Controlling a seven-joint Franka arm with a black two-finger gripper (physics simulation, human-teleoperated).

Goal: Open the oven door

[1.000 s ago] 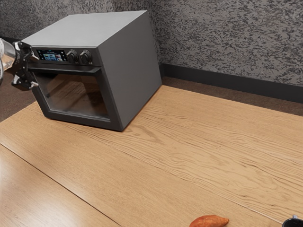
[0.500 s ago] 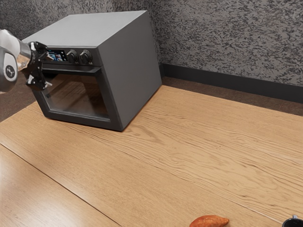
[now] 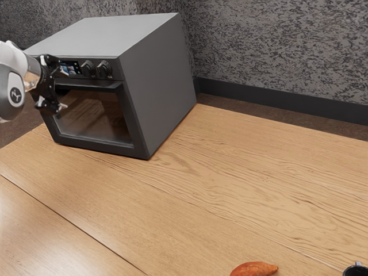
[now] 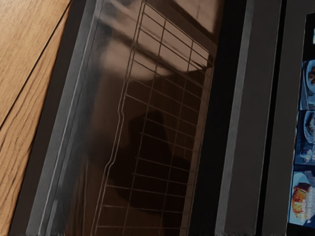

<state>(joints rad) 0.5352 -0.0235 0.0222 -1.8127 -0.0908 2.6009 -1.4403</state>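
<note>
The oven door (image 3: 92, 119) is shut, upright across the front of the oven (image 3: 158, 86); it has a dark frame around brownish see-through glass, with a wire rack (image 4: 156, 66) behind the glass in the wrist view; the handle (image 3: 100, 85) is a straight dark bar along the door's top, parallel to the oven's front edge; pale reflections and a dark shadowy patch lie over the glass.

Above the handle, the oven's front carries a lit display (image 3: 71, 67) with small food pictures and two round dark knobs (image 3: 96, 69); the oven's top is light grey, its side a darker, flat grey.

The gripper (image 3: 63, 88) is before the oven's front, near the end of the handle toward the exterior view's left; its fingers stand well apart, released, with nothing grasped between them; whether either touches the handle I cannot tell; the white and grey arm (image 3: 12, 80) reaches in from the exterior view's left of the oven.

The oven stands on the wooden counter (image 3: 201, 178); one counter edge passes close to the oven's front corner, another runs off from its rear bottom corner; a wide stretch of wood lies before and beside the oven; well apart from it are an orange-brown sweet potato (image 3: 253, 269) and, farther along, a dark cup (image 3: 356, 271); a speckled grey wall (image 3: 282, 46) rises behind the oven.
</note>
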